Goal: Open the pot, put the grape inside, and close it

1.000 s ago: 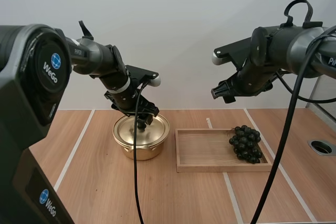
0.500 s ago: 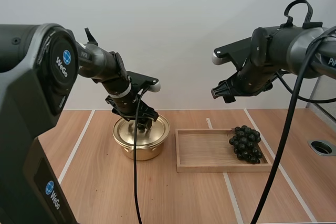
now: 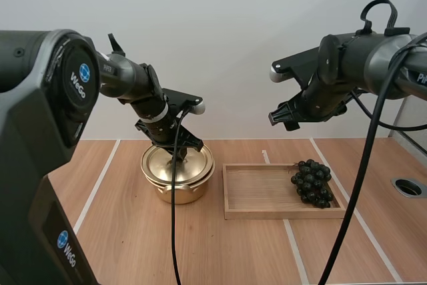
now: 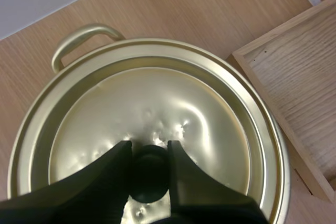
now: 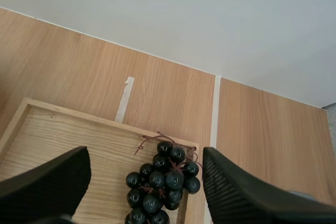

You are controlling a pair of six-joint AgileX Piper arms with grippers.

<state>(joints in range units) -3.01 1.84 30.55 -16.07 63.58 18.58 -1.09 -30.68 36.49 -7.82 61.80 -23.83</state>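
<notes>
item 1, desk: light wood boards with pale strips between them, running from the bottom edge of the high view to the wall.

item 2, tray: shallow wooden tray, laid flat on the desk right of centre in the high view. its left rim is just beside the pot, and no contact can be made out.

item 3, pot: gold metal, set upright on the desk left of centre in the high view. one loop handle is seen at its side in the left wrist view.

item 4, lid: gold, dimpled, lying over the pot's mouth and set slightly toward the left of the high frame. whether it rests on the rim or sits just clear of it cannot be told. a black knob stands at its centre.

item 5, left hand: lowered onto the lid from above. its two fingers are closed narrowly, with the knob pinched between their tips.

item 6, grapes: one dark bunch with a brown stem, lying inside the tray at its far right corner, well apart from the pot.

item 7, right hand: held high in the upper right of the high view, well above the tray. its fingers are spread wide and nothing is held. in the right wrist view the grapes are seen between them, far below.
</notes>
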